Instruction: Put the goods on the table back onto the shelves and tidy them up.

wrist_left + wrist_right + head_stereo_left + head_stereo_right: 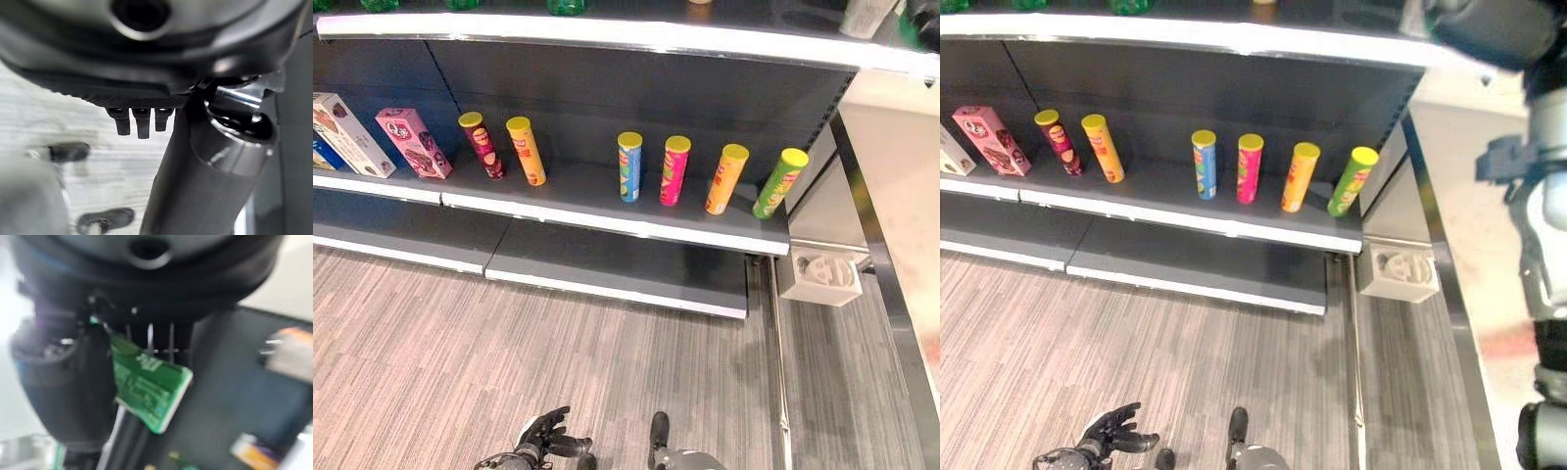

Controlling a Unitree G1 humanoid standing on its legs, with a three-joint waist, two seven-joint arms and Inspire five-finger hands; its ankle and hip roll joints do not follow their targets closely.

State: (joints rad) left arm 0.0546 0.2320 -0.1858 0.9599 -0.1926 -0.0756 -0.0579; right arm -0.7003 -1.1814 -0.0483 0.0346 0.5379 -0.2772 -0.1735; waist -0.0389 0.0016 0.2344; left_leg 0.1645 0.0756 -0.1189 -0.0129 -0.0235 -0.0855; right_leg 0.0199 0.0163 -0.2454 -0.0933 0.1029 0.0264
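Several crisp cans stand on the middle shelf (578, 196): a maroon can (481, 145), an orange can (527, 150), then a blue can (628, 166), a pink can (674, 170), another orange can (725, 179) and a green can (779, 183). My right hand (1489, 29) is raised at the top shelf's right end. Its wrist view shows a green packet (146, 391) pinched between the thumb (73, 382) and fingers. My left hand (545, 436) hangs low over the floor, fingers (137, 125) straight and holding nothing.
A pink box (413, 142) and a white box (350, 135) lean at the shelf's left. Green bottles (566, 6) stand on the top shelf (607, 34). The lowest shelf (607, 259) is bare. A white bin (822, 277) sits on the floor by the shelf's right end.
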